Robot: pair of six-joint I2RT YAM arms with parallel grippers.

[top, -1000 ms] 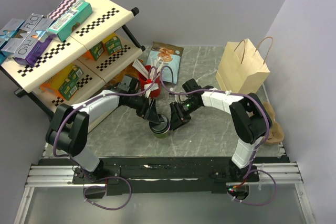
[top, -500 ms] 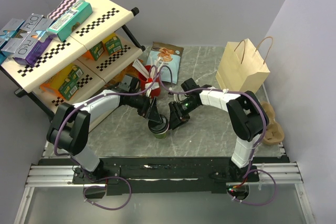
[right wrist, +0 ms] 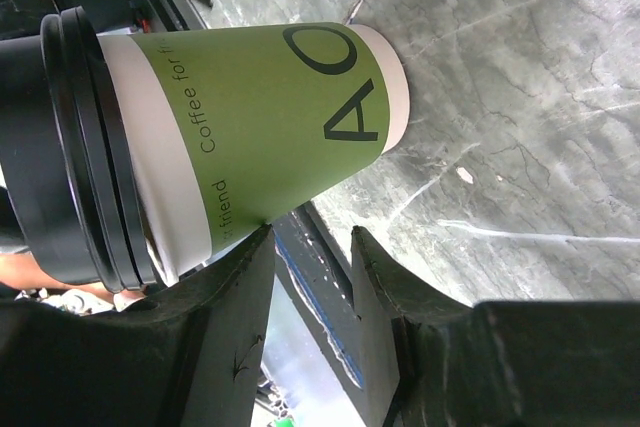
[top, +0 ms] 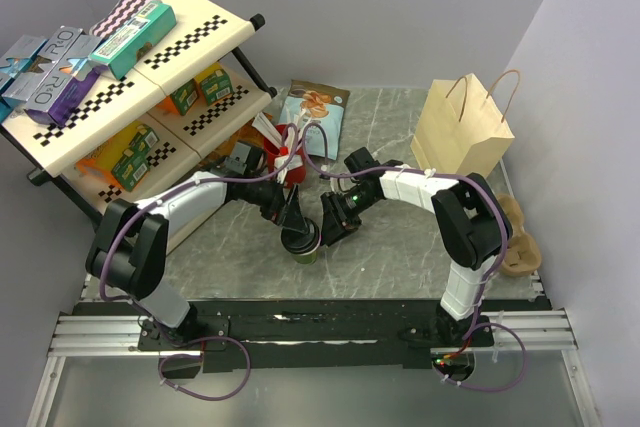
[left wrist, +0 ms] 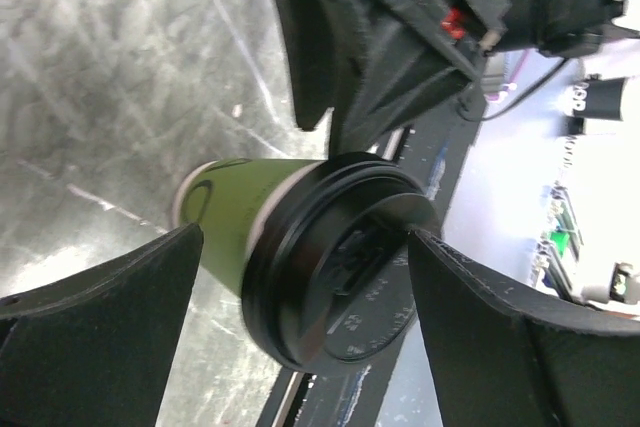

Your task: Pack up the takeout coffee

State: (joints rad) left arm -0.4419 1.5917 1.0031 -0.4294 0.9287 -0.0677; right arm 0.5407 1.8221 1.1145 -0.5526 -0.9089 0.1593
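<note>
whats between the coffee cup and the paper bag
The right gripper and its arm, stretching over the marble table; the top view shows it.

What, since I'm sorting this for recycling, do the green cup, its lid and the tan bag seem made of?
The cup looks like matte paper: printed green wall, cream band, no shine. Its lid looks like black moulded plastic, slightly glossy, with stepped rings. The bag appears to be tan kraft paper, matte, with thin looped handles, perhaps twisted paper.
</note>
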